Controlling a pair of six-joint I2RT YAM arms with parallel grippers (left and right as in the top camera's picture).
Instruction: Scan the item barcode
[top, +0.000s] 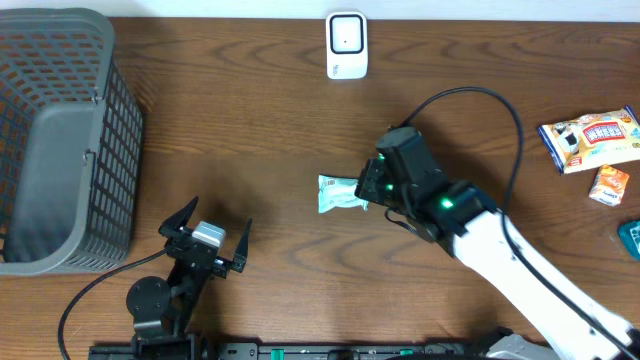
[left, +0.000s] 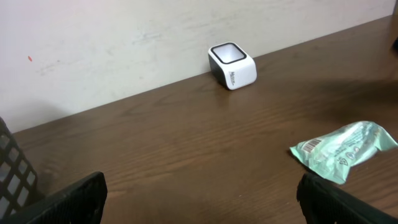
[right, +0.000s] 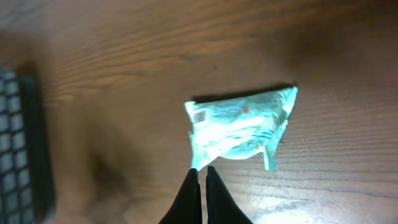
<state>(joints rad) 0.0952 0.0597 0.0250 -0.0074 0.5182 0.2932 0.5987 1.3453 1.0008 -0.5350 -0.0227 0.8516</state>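
Two tools, one green packet (top: 338, 194). Overhead: it lies on desk (top: 260, 120), long axis left-right, well short of scanner (top: 347, 45); left tool (top: 218, 214) spread, idle. Left wrist: barcode (left: 311, 146) end points left. Right wrist: right tool (right: 201, 173) pressed together, held above packet. Step: approach; next likely grasp, lift, turn barcode toward scanner.

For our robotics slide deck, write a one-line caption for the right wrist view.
Right gripper shut, empty, above a pale green packet, barcode visible, wooden table beneath.
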